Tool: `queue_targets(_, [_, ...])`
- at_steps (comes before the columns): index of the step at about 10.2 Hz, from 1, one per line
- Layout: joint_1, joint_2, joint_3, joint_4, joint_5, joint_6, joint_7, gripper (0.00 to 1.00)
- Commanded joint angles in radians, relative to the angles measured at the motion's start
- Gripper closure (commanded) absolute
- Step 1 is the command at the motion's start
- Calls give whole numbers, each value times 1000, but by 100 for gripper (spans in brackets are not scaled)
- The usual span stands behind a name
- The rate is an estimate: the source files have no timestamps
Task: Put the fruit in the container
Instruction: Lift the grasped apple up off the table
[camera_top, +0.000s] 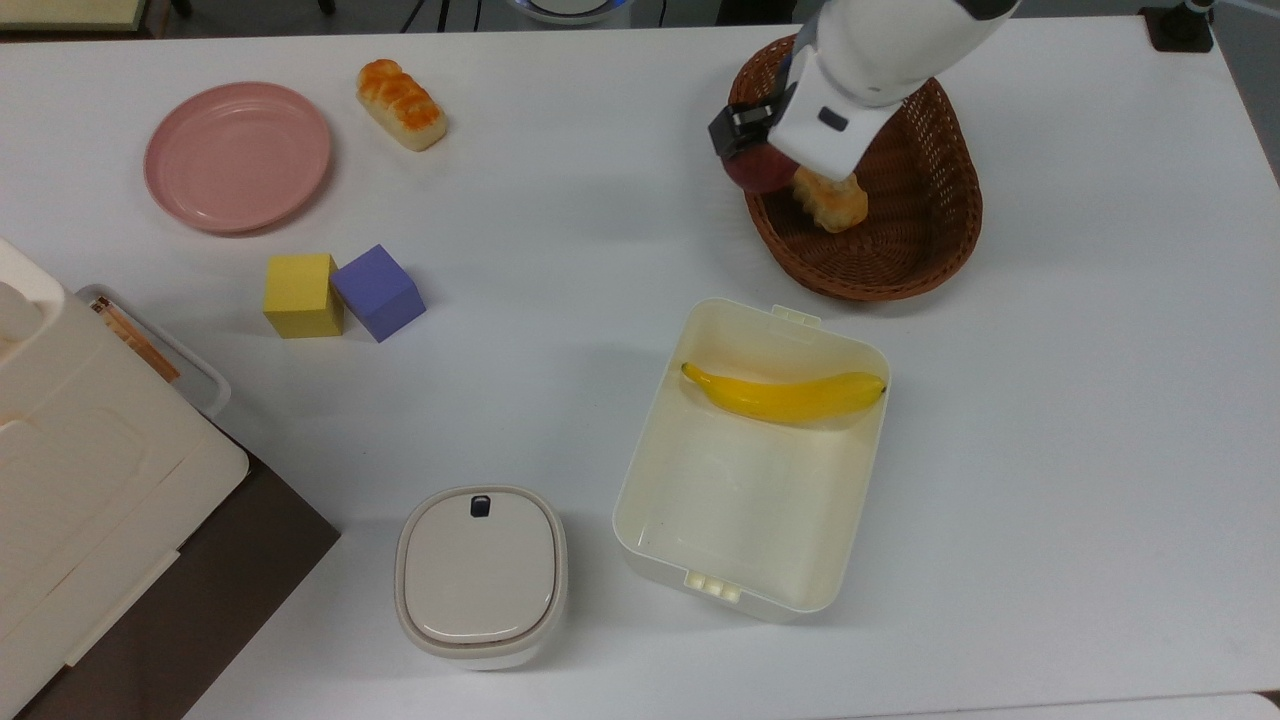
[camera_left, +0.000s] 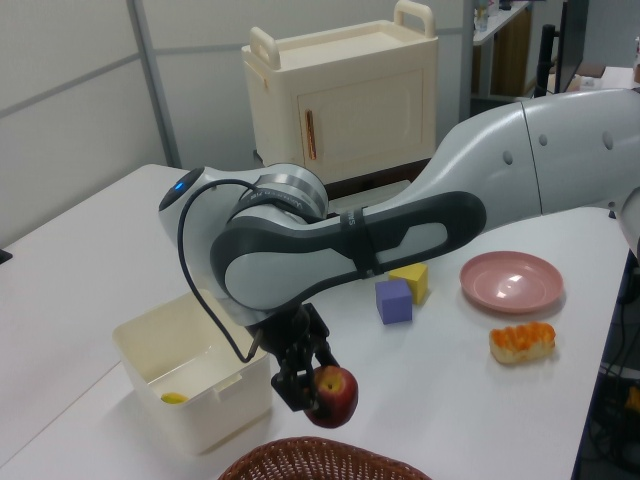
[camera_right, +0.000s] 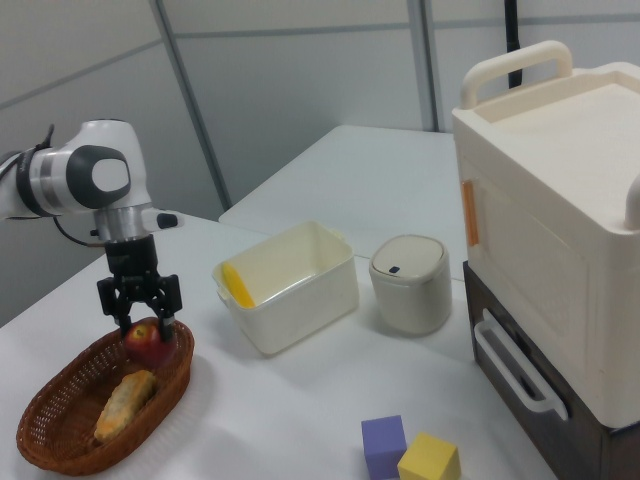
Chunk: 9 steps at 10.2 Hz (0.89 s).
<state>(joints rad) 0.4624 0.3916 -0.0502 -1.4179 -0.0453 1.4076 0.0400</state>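
The fruit (camera_top: 757, 171) (camera_left: 333, 394) (camera_right: 148, 342) is a round dark-red apple held in the air, and my gripper (camera_top: 752, 150) (camera_left: 312, 385) (camera_right: 143, 321) is shut on it. In the top view it hangs over the left rim of the brown wicker basket (camera_top: 900, 270). The container (camera_top: 840, 590) (camera_left: 215, 415) (camera_right: 300, 315), a cream-white rectangular box, stands open below the basket in the top view, with a yellow banana (camera_top: 785, 394) inside along its far wall.
A bread loaf (camera_top: 832, 198) lies in the basket. Another loaf (camera_top: 401, 104) and a pink plate (camera_top: 237, 155) sit at the top view's upper left. Yellow (camera_top: 300, 294) and purple (camera_top: 378, 292) cubes stand mid-left. A lidded white box (camera_top: 481, 574) is beside the container. A cream cabinet (camera_left: 345, 95) stands behind.
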Motion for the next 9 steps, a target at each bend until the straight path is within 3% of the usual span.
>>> queue_targets(1, [48,-10,-2,-4,36,28,38,85])
queue_targets(3, [47,-4,9,-10,61,129,122,85])
queue_targets(5, [35,-3,7,-9,53,284,289,85])
queue_targets(9, [-56,-11,-5,25,51,525,472,85])
